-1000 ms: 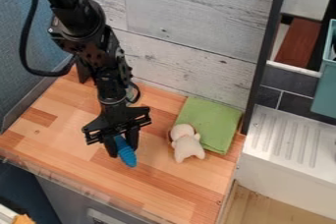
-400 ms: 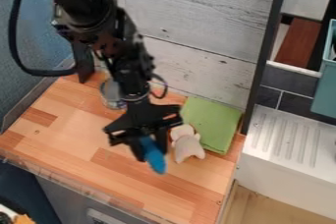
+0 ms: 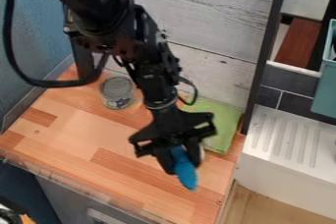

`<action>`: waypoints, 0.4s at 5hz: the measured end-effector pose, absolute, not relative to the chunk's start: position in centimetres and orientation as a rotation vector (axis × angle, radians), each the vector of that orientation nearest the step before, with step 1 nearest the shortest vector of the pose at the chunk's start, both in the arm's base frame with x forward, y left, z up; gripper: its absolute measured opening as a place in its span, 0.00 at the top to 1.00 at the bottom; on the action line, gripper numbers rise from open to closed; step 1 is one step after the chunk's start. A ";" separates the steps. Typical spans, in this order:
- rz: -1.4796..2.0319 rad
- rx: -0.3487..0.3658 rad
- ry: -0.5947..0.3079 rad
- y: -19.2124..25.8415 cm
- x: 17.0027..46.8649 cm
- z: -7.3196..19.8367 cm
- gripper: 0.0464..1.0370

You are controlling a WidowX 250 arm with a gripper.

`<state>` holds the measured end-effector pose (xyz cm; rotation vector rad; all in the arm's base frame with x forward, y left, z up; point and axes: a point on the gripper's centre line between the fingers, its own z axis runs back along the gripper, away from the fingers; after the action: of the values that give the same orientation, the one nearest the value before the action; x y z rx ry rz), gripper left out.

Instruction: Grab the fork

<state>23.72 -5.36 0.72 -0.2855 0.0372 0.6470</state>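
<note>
Gripper (image 3: 183,168) jaws — parted (only partway) — hold a blue object (image 3: 185,174).

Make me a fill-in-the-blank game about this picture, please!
The gripper holds a thing that is coloured ____.
The cloth near the wall is coloured ____.
In the picture, the can stands on the ____ side of the cloth.
Missing words: blue; green; left.
</note>
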 end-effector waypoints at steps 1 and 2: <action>0.578 -0.347 0.062 -7.9 23.4 1.0 0.59; 0.540 -0.384 0.119 -9.7 23.5 -0.3 0.59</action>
<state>23.49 -9.67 -0.25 -0.3838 0.1189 0.5398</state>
